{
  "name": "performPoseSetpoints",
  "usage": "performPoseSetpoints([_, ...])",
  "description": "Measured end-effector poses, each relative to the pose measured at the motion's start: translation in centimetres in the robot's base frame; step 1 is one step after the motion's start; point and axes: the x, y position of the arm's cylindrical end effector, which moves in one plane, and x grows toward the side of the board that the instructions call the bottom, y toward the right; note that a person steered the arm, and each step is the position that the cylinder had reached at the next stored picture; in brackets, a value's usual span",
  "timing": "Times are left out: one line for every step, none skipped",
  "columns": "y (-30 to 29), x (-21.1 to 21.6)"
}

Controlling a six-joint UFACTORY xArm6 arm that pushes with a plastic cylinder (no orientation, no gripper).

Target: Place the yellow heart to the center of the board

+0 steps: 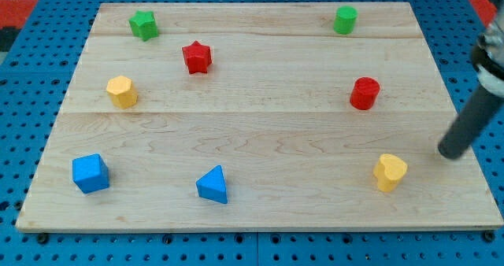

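Camera view: my tip (452, 153), a bare rod with no claw to open or close, sits just right of the yellow heart (390, 171) at the tabletop's (260, 132) lower right, approach under way, needing a push up-left toward center.

The wooden bench (260, 132) carries eight blocks in a ring: green star (143, 24) at eleven o'clock, red star (197, 57) beside it, green cylinder (345, 20) at one, red cylinder (365, 93) at three, yellow heart (390, 171) at five, blue triangle (213, 185) at seven, blue cube (90, 173) at eight, yellow hexagon (121, 91) at nine.
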Motion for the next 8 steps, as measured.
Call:
performPoseSetpoints([-2.2, 1.8])
performPoseSetpoints([-7.9, -0.7])
performPoseSetpoints([-8.7, 0.9])
performPoseSetpoints([-8.4, 2.9])
performPoseSetpoints([-8.7, 3.5])
performPoseSetpoints([-10.3, 4.4])
performPoseSetpoints([-11.1, 6.0])
performPoseSetpoints([-12.8, 6.0])
